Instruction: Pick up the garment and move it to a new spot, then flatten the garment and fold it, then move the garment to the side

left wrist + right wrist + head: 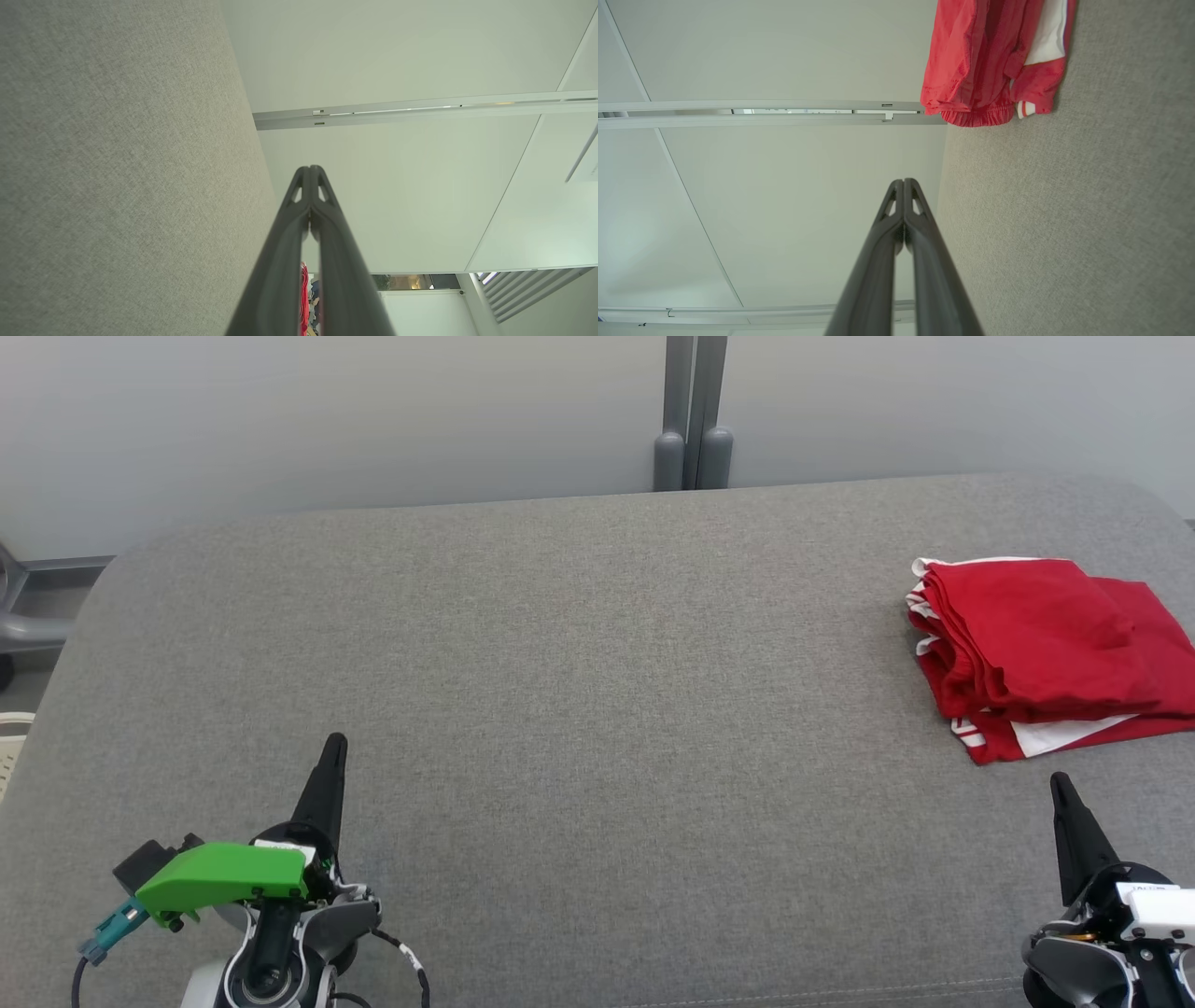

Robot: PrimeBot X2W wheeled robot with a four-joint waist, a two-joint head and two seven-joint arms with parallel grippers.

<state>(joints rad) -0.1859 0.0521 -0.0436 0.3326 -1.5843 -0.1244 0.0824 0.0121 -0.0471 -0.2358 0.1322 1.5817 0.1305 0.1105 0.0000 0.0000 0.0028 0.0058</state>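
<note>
A wide grey fabric surface (560,663) spans the middle and bottom of the frame, with pale wall panels (280,411) across the top and a grey post (693,420) at top centre. The red garment (1036,644), folded with white trim showing, lies at middle right, near the surface's right edge. The left jaws at lower left and the right jaws at lower right are pressed together, gripping nothing.

The garment (1036,644), upper right, is thin red cloth with white trim, matt and creased, on a desk (579,691) covered in coarse grey woven fabric. Lower left, a smooth green plastic cover (224,875) adjoins the left end effector (334,745), matt dark plastic.
</note>
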